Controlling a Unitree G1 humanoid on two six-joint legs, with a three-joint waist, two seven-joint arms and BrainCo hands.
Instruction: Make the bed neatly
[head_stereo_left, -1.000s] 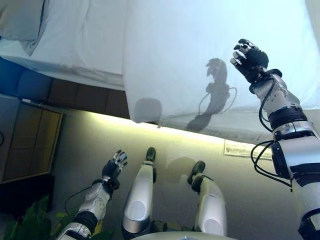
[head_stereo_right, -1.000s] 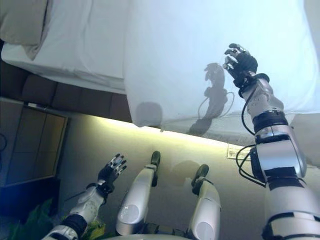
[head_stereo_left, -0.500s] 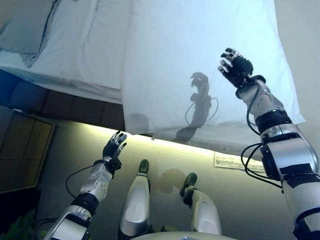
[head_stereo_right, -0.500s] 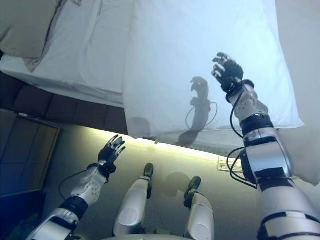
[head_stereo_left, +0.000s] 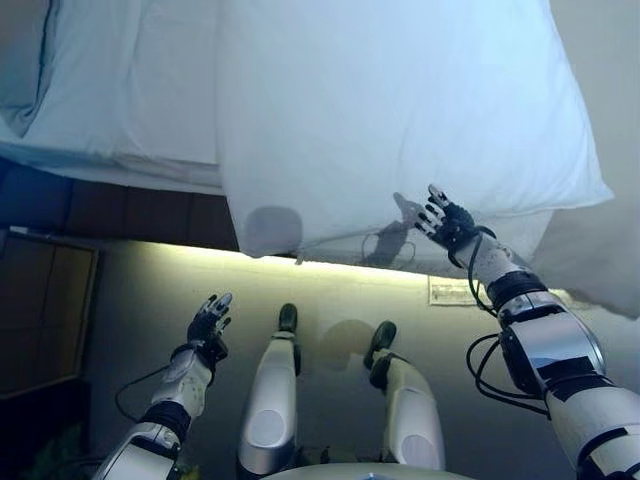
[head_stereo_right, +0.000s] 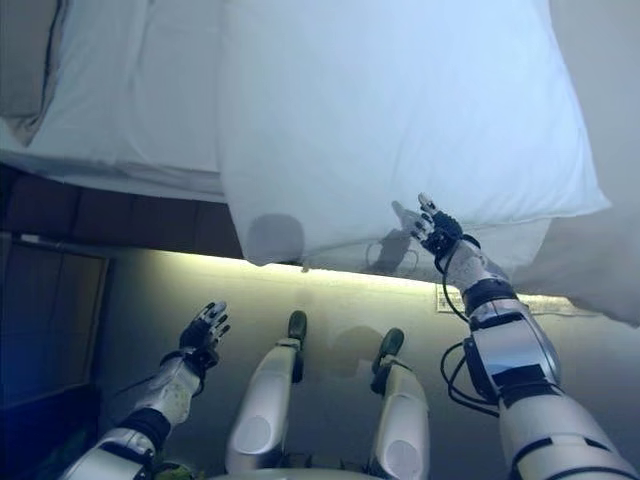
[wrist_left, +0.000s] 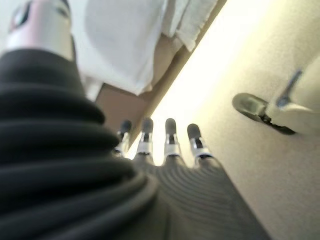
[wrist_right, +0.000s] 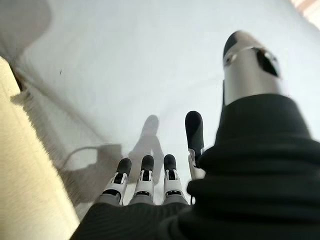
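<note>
A white duvet lies spread over the bed, its near edge hanging over the bed's side, with one corner hanging down at the left. The white sheet shows to the left of it. My right hand is open and empty, fingers straight, close to the duvet's hanging near edge; in the right wrist view the fingers point at the white cloth. My left hand is open and empty, low over the floor in front of the bed.
A pillow corner lies at the far left of the bed. The bed's dark base has a lit strip below it. A dark wooden cabinet stands at the left. A white label lies on the floor.
My right hand has come down from over the duvet's top to its hanging near edge. My left hand has moved a little sideways at about the same height. The camera has shifted.
</note>
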